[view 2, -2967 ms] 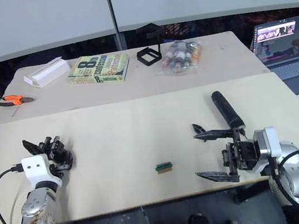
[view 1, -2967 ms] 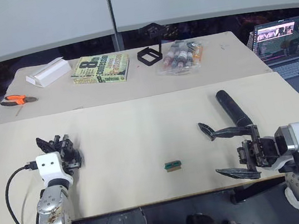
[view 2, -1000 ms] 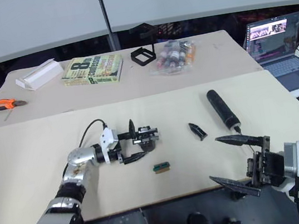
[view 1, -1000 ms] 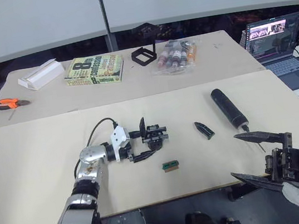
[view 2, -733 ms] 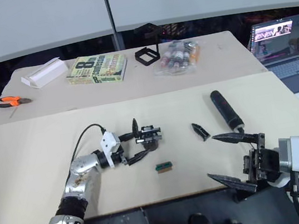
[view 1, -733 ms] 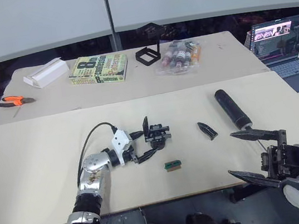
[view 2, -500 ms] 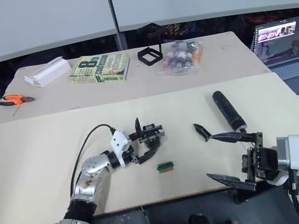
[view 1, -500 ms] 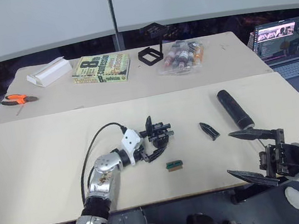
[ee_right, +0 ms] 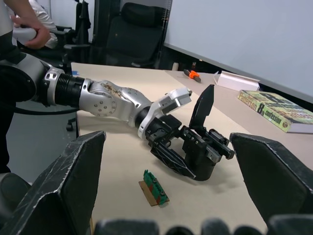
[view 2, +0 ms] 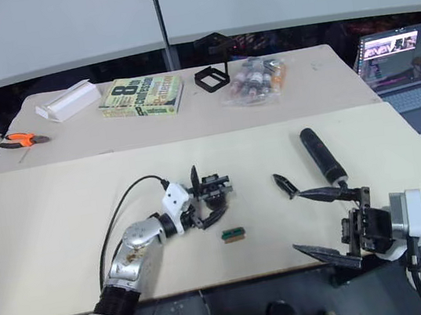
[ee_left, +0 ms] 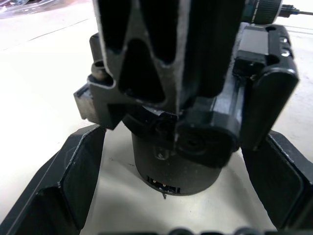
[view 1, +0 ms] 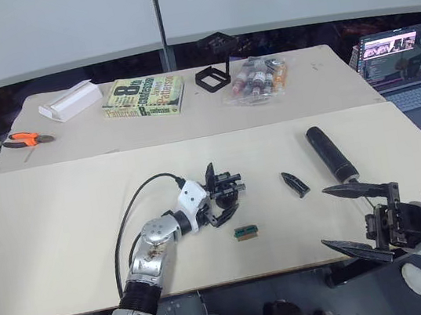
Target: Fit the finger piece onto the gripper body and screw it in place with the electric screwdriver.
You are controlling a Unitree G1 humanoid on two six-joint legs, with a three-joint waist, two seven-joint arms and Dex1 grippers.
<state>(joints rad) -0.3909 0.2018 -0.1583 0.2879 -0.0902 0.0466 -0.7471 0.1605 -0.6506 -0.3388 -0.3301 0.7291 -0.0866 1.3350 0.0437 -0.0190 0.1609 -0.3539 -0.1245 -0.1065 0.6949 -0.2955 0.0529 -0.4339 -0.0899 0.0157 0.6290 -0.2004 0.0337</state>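
Note:
The gripper body (view 1: 227,187), a chunky black block, rests at the middle of the near table. My left gripper (view 1: 218,197) is open around it, one finger above and one below, and the body (ee_left: 186,122) looms close between those fingers. The finger piece (view 1: 294,183), a small black wedge, lies flat to its right. The electric screwdriver (view 1: 329,153) lies further right, its bit toward me. My right gripper (view 1: 326,217) hangs open near the front edge, its upper fingertip just short of the finger piece, with nothing between its fingers.
A tiny green block (view 1: 244,233) lies just in front of the gripper body. On the far table are a white box (view 1: 67,101), a book (view 1: 144,97), orange pliers (view 1: 24,140), a square black frame (view 1: 212,77) and a bag of bottles (view 1: 258,77). A laptop (view 1: 402,57) stands at the right.
Over three seconds my left gripper has carried the gripper body from the table's left side to the middle. My right gripper turned a little, almost in place. Both have held still for the last half second.

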